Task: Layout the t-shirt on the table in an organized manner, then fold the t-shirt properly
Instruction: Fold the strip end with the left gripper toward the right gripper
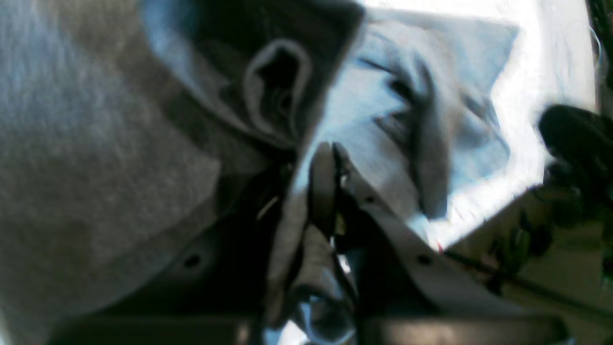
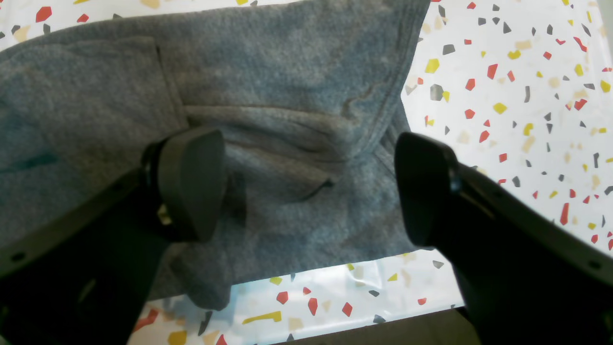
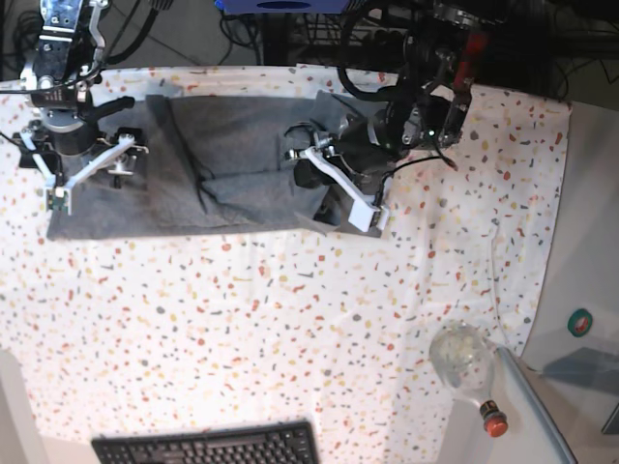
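The dark-grey t-shirt (image 3: pixel 213 164) lies spread across the far part of the speckled table (image 3: pixel 242 319), with folds bunched near its middle and right end. My left gripper (image 3: pixel 324 169) is at the shirt's right end. In the left wrist view its fingers (image 1: pixel 323 184) are pressed together on a fold of the t-shirt (image 1: pixel 96 143), which drapes over one side. My right gripper (image 3: pixel 92 179) hovers over the shirt's left end. In the right wrist view it (image 2: pixel 306 187) stands open, nothing between its pads, above the grey t-shirt (image 2: pixel 287 72) near a hem and the table (image 2: pixel 527 96).
A clear bottle with a red cap (image 3: pixel 466 365) lies near the table's front right corner. A black keyboard (image 3: pixel 203 447) sits at the front edge. A plain grey side surface (image 3: pixel 585 242) borders the right. Cables crowd the area behind the table (image 3: pixel 290 29).
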